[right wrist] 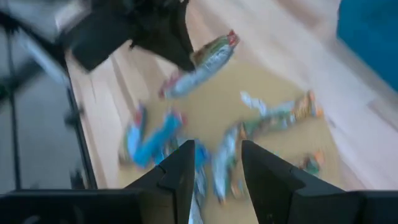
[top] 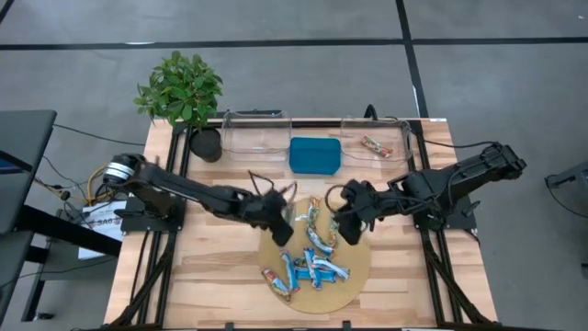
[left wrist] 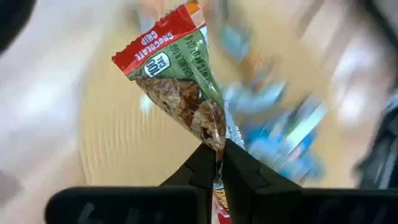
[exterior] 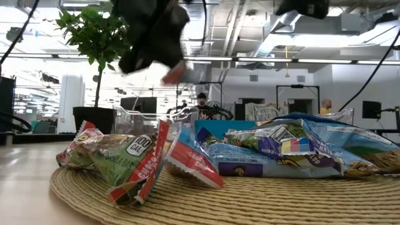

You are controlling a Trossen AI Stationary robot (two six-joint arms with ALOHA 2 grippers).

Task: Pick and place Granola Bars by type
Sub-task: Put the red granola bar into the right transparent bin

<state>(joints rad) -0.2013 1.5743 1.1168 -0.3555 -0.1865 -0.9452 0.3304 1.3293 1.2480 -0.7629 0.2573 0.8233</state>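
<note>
Your left gripper [left wrist: 219, 163] pinched the red-and-green bar [left wrist: 180, 87] by one wrapper end only; it could slip. Right gripper [right wrist: 215, 163] jaws hung part-open, empty.

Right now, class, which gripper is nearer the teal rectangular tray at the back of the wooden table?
Right. The right gripper is just in front of the teal rectangular tray, towards its right; the left gripper, holding a red-and-green granola bar, is slightly farther.

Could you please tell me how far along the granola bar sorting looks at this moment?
Barely started. Done: one red-and-tan bar lies in the clear bin at the table's far right. In hand: the left tool is shut on a red-and-green bar, lifted above the woven mat. The right tool hovers open over the pile. Left: about a dozen bars on the mat.
</note>
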